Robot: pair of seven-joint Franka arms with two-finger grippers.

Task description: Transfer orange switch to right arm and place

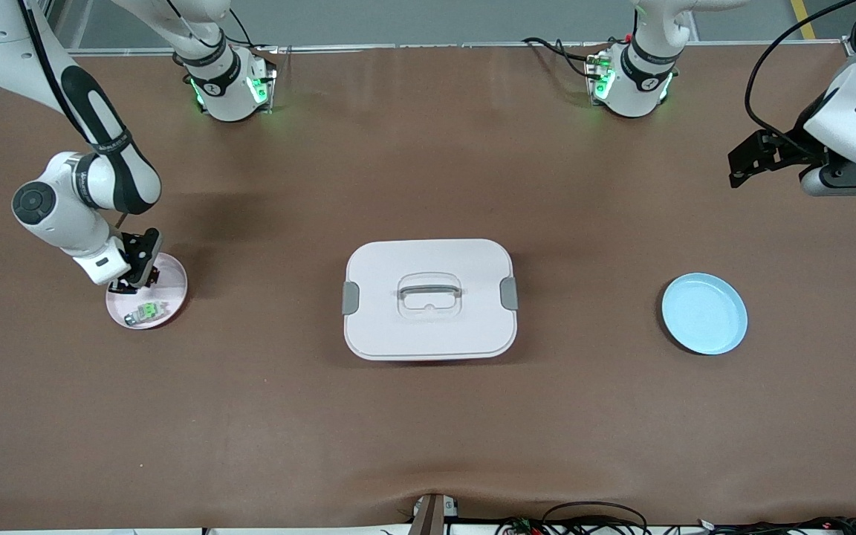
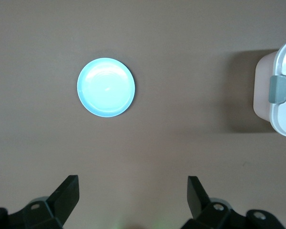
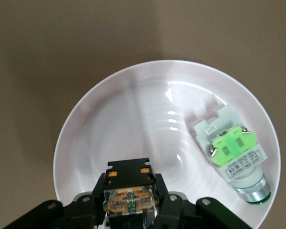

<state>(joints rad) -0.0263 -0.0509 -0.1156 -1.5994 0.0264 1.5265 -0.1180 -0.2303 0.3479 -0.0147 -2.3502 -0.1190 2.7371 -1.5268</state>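
Note:
The orange switch [image 3: 128, 175], a small black block with an orange band, sits between the fingers of my right gripper [image 3: 129, 190]. That gripper [image 1: 131, 284] is shut on it, low over the pink plate [image 1: 170, 288], well inside the plate's rim. I cannot tell whether the switch touches the plate [image 3: 133, 105]. My left gripper [image 1: 734, 168] waits open and empty in the air over bare table at the left arm's end. Nothing is between its fingers [image 2: 69, 191].
A green-and-silver part [image 1: 147, 310] lies on the pink plate beside the switch, also seen as a green-and-silver part [image 3: 233, 152] in the right wrist view. A white lidded box [image 1: 428, 327] sits mid-table. An empty blue plate [image 1: 703, 313] lies toward the left arm's end.

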